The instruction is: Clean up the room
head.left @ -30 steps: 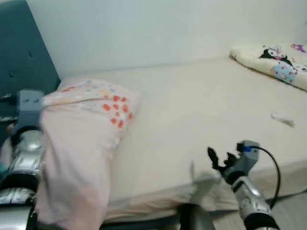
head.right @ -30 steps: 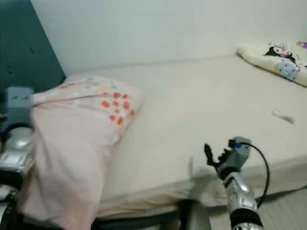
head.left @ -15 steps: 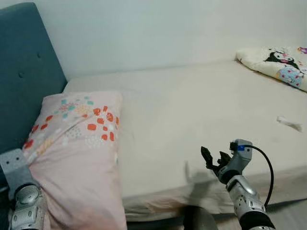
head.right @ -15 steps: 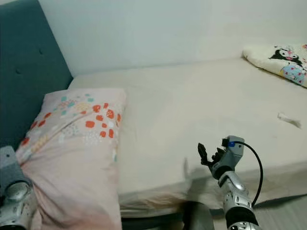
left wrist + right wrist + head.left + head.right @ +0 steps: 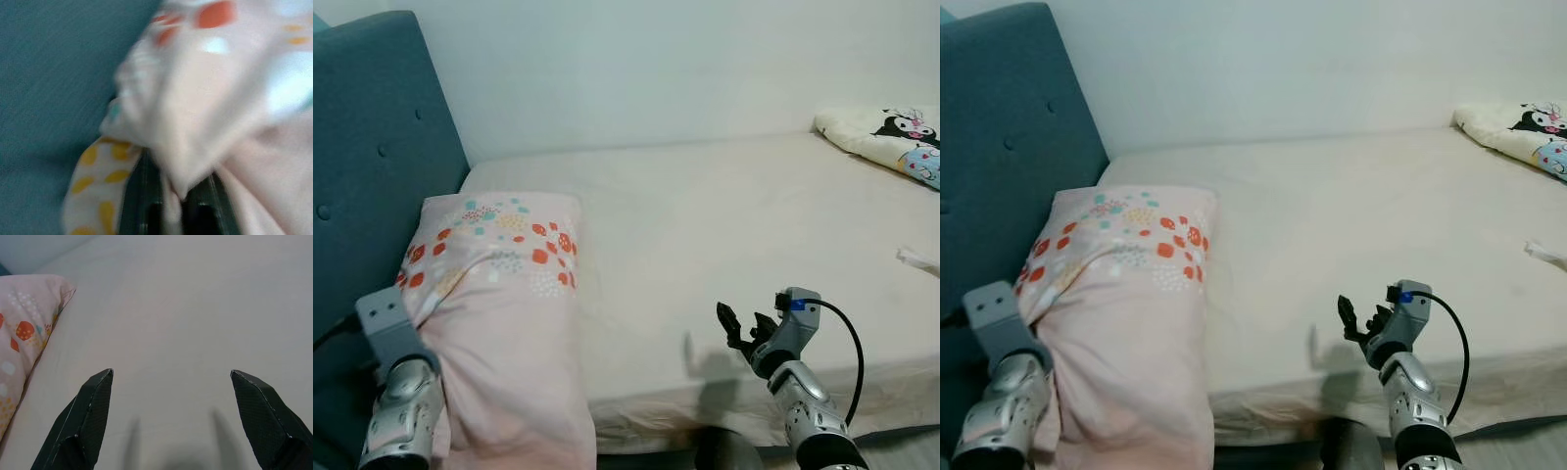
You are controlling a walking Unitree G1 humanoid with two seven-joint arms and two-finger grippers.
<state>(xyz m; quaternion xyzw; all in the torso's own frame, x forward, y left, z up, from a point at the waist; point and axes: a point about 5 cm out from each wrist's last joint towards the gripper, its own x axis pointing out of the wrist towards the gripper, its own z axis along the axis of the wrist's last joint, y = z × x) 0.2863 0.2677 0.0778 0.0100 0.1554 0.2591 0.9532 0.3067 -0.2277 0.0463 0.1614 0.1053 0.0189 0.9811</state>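
The left tool [image 5: 168, 205] was closed on a fold of the pink pillow [image 5: 499, 323]; the wrist view was blurred, but cloth appeared pinched between the two black fingers. From that grip the pillow ran forward, lying lengthwise on the bed [image 5: 724, 225] with its long side against the teal headboard [image 5: 372, 166]. Judging by that, the pillow was nearly in place, but the tool had not let go, so the placement was not finished. The right tool [image 5: 168, 421] hung with its fingers spread wide and holding nothing, above the bed's near edge, the pillow off to its left. Beyond it to the right lay a small white scrap [image 5: 918, 258] on the sheet. At the far right corner sat a cartoon-print blanket [image 5: 891, 137]. Both probably remained to be tidied.
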